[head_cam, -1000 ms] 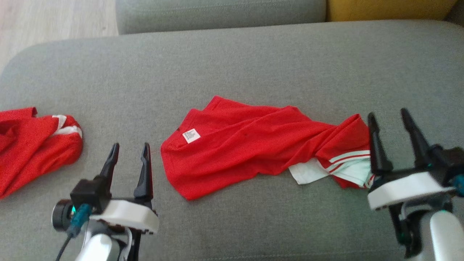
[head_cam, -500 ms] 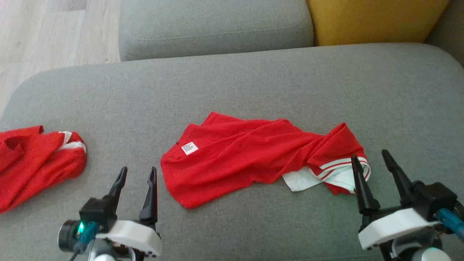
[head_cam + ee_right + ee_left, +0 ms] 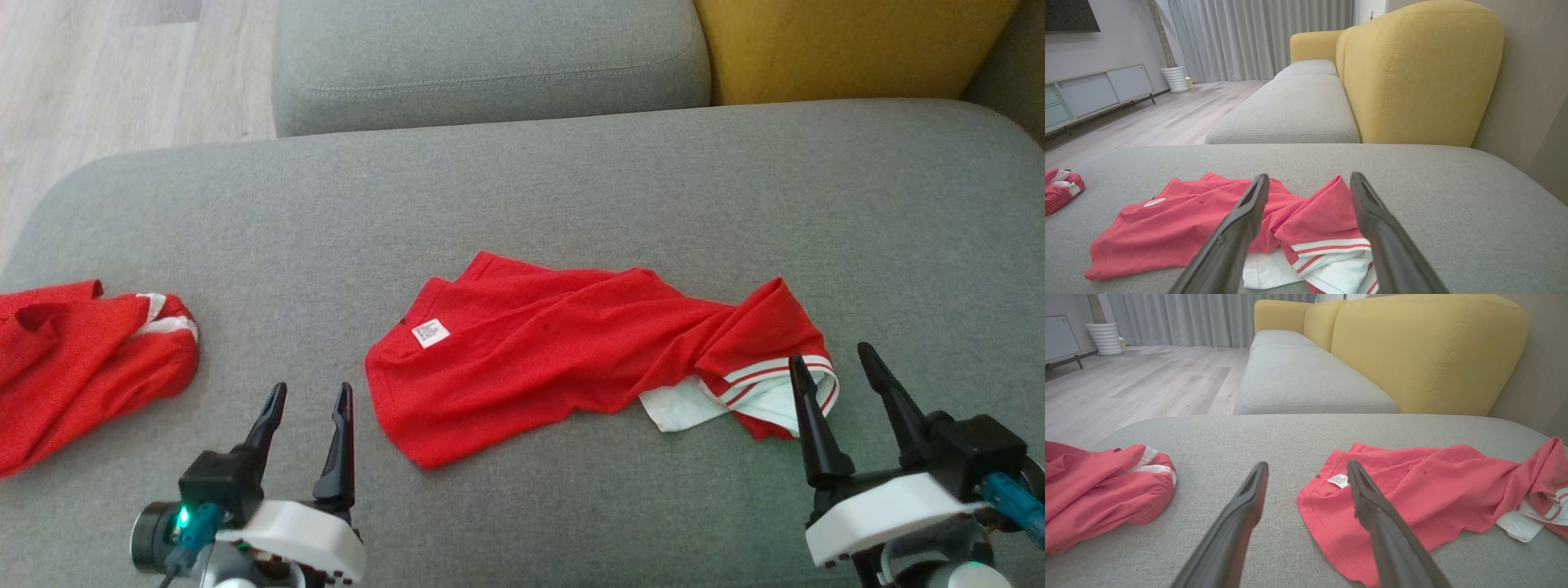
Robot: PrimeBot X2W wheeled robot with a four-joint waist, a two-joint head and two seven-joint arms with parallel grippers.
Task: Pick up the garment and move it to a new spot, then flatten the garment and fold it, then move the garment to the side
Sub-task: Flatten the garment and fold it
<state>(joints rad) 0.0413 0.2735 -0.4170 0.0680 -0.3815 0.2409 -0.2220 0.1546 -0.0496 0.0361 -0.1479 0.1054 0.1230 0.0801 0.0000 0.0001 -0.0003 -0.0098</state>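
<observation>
Nearest us, our left tool (image 3: 312, 389) and right tool (image 3: 829, 354) both stand with fingers apart and empty, one off each end of the red garment (image 3: 555, 351), which lies crumpled mid-cushion. To lift it well, we judge the left should pinch the hem corner below the white label (image 3: 430, 332), the right the striped cuff (image 3: 775, 377) just ahead of it. The grey cushion (image 3: 522, 188) offers bare room beyond; a second red garment (image 3: 82, 359) crowds the left, the wooden floor (image 3: 122, 73) lies past the far-left edge, and the yellow backrest (image 3: 849, 45) closes the far right.
</observation>
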